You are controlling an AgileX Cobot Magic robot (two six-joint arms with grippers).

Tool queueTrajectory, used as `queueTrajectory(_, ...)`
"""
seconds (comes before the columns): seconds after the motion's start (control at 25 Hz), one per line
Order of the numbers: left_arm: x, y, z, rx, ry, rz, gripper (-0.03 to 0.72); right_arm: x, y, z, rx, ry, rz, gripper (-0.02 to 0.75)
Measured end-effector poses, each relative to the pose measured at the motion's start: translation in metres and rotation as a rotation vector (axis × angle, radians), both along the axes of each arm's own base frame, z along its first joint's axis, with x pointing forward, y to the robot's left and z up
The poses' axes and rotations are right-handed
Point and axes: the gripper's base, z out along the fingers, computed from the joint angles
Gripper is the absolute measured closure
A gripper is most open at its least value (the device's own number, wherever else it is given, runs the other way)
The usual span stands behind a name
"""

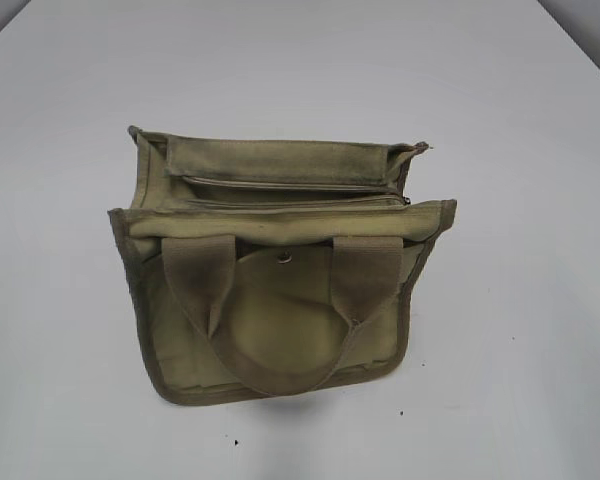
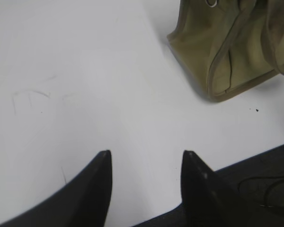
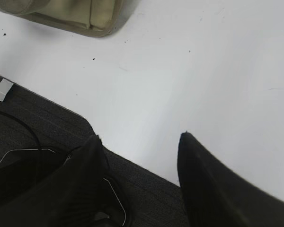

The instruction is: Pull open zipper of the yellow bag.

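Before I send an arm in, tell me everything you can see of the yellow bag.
The yellow bag is a small olive-khaki tote that looks like canvas, with darker binding along its edges. It sits upright on the white table, leaning a little back, nothing else touching it. One wide webbing handle droops over the front, partly covering a round flap with a metal snap. Across the top runs the zipper, seemingly closed; its pull tab seems to sit at the right end. Both grippers are off the bag.
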Motion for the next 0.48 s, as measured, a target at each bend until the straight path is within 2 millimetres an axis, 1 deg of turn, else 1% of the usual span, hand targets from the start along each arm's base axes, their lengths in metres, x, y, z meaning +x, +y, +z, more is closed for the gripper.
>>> queueTrajectory(0.48, 0.0, -0.0006, 0.0002, 0.001, -0.003, -0.01, 0.317, -0.0001, 0.0001, 0.0, -0.008, -0.005, 0.012, 0.342)
